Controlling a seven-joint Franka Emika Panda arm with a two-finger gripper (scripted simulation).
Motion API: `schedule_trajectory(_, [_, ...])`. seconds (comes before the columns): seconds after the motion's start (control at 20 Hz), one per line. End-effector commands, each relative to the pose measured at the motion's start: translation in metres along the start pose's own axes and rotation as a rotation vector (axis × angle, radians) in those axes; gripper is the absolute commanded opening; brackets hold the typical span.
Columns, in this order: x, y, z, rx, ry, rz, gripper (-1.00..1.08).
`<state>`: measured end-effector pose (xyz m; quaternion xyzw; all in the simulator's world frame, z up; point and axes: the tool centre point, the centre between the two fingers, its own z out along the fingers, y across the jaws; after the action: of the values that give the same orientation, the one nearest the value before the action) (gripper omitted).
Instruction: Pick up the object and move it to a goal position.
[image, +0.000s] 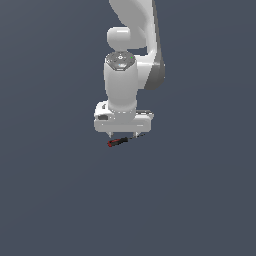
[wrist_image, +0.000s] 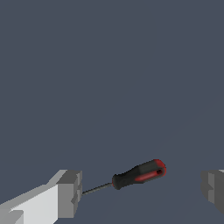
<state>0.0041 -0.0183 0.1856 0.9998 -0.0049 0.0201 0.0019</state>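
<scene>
The claw (image: 123, 135) hangs low over the desk (image: 50, 200) with its two fingers (wrist_image: 70, 192) spread apart and nothing between them gripped. The screwdriver (image: 118, 142) lies flat on the desk right under the claw. No edge or corner of the desk shows in either view, so its place on the desk cannot be fixed beyond that.

In the wrist view the screwdriver (wrist_image: 139, 173) sits in the gap between the fingers, its thin shaft pointing toward one finger and the red-and-black handle toward the other. It seems to run nearly along the line the fingers close on, though the angle is hard to judge from so close.

That is the main risk. If the fingers close along its length, they would press on its ends, and the slim tool could pivot, skid or pop out. A grip on the thin shaft alone would be weak too, and the heavier handle could swing down during the lift. Turning the wrist to cross the handle looks safer.
</scene>
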Motion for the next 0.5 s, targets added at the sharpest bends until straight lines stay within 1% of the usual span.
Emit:
schedule_trajectory(0.0, [-0.001, -0.001, 0.002, 0.001, -0.001, 0.016, 1.0])
schedule_trajectory(0.25, [-0.006, -0.002, 0.01, 0.004, -0.004, 0.08, 1.0])
schedule_trajectory(0.45, [-0.011, -0.005, 0.018, 0.007, -0.008, 0.156, 1.0])
